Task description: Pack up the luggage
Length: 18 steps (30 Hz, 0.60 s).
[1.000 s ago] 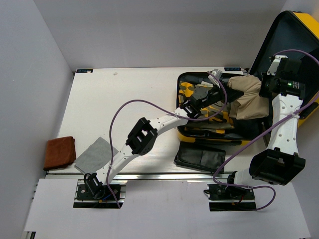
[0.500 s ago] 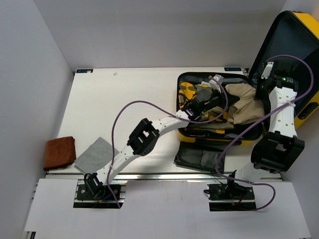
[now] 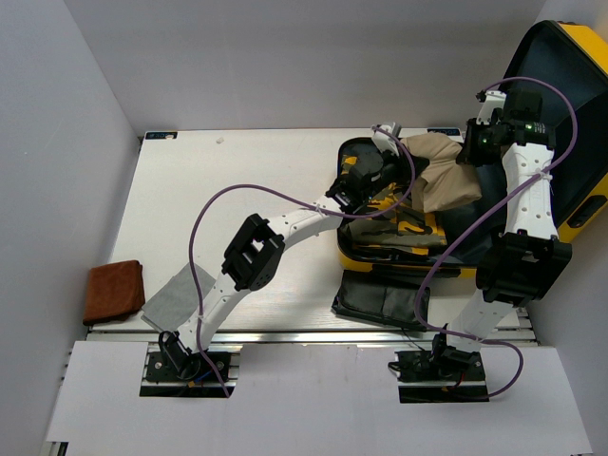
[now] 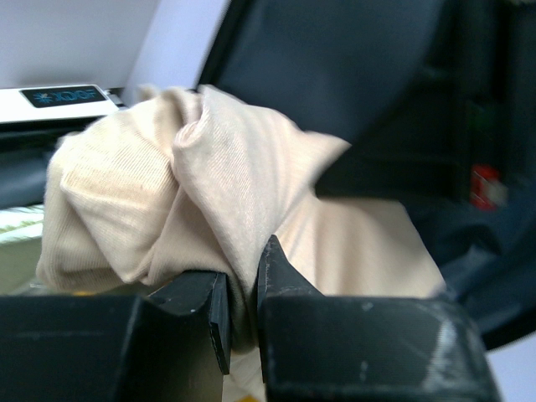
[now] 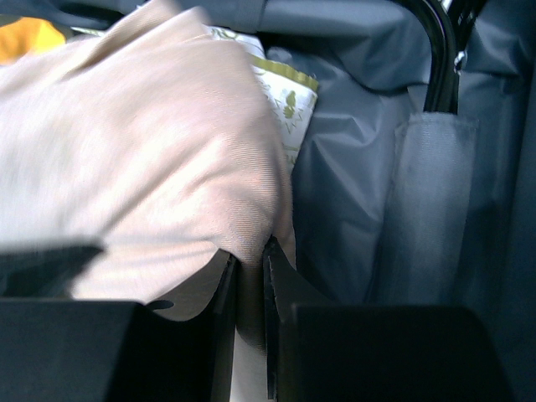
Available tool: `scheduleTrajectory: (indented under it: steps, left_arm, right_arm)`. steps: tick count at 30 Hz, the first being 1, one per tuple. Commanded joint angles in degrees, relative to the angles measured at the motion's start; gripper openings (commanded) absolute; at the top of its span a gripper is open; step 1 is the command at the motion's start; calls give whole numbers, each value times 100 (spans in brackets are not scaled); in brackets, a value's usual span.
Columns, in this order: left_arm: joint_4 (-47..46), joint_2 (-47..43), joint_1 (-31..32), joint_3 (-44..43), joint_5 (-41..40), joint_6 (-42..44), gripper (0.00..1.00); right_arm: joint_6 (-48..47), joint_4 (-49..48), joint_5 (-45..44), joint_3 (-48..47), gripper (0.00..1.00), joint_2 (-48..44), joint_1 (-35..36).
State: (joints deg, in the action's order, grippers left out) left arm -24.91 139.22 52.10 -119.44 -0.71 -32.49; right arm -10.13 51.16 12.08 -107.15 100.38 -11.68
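Top view. Left arm [image 3: 252,261] stretches from its base toward 1–2 o'clock, elbow slightly bent. The left gripper [image 4: 241,289] has its jaws nearly together, pinching a fold of beige cloth [image 4: 209,184]. Right arm [image 3: 527,204] rises toward 12 o'clock, wrist turned to 9 o'clock. The right gripper [image 5: 249,264] is likewise clamped on the cloth.

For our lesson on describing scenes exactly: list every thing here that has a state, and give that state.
luggage: open, lid raised.
beige cloth: bunched, held by both grippers.
left gripper: shut on the beige cloth.
right gripper: shut on the beige cloth.
black pouch: lying flat.
brown cloth: folded.
grey cloth: lying flat.
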Motion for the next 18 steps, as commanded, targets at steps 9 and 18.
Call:
scheduleTrajectory:
  steps: [9,18]
  left_arm:
    - [-594,-1202,-534,1385,-280,5,0]
    - [-1148,-1556,-473,2698,-728,-592,0]
  right_arm:
    - [-612,-809,-462,-383,0,34,-212]
    - [-2088,-1828,173,-938,0,851,377]
